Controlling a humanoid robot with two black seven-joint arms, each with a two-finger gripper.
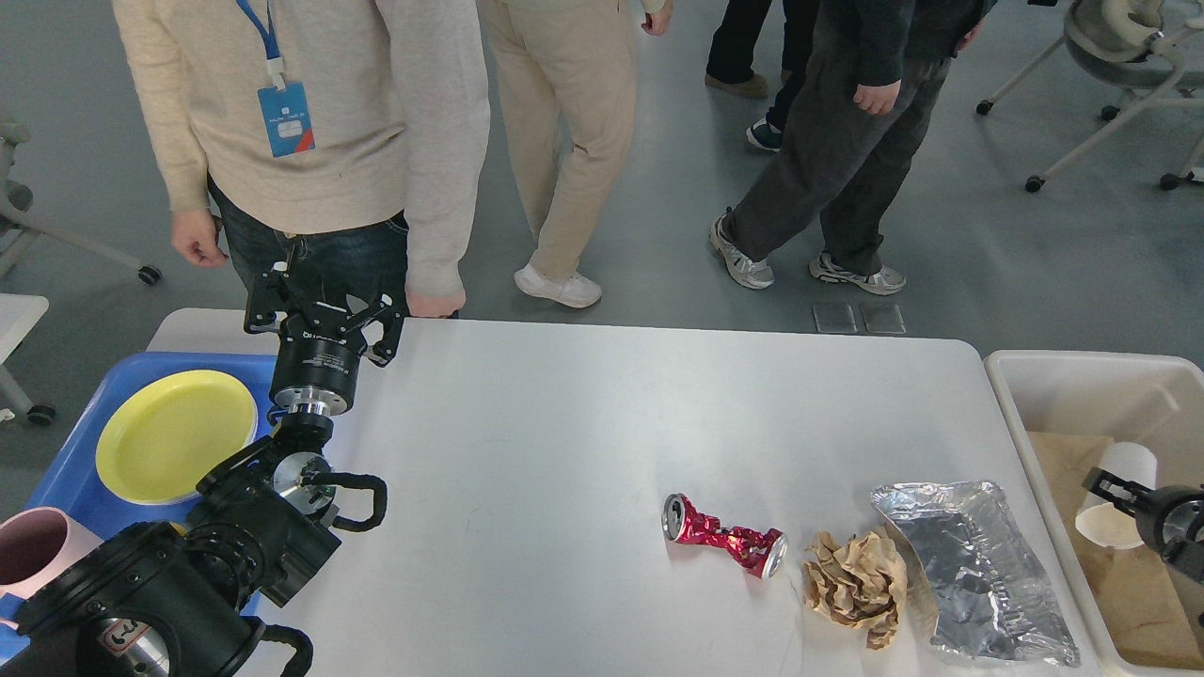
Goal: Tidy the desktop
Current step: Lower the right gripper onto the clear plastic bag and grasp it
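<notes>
White matte counter [564, 451] holds your remaining crushed red can [722, 536], crumpled brown paper [854, 583], foil tray [978, 574]; right gripper [1110, 494] has released a white cup [1117, 494] in the cream bin [1082, 376], left gripper [324, 306] open-jawed.

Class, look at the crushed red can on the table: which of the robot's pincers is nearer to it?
Right. The right pincer is over the bin, past the foil tray from the can. The left pincer is raised at the table's far left edge, further off.

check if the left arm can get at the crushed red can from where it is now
Probably yes. The left gripper is open and empty, and only bare desktop lies between it and the crushed red can; the crumpled paper sits beyond the can.
</notes>
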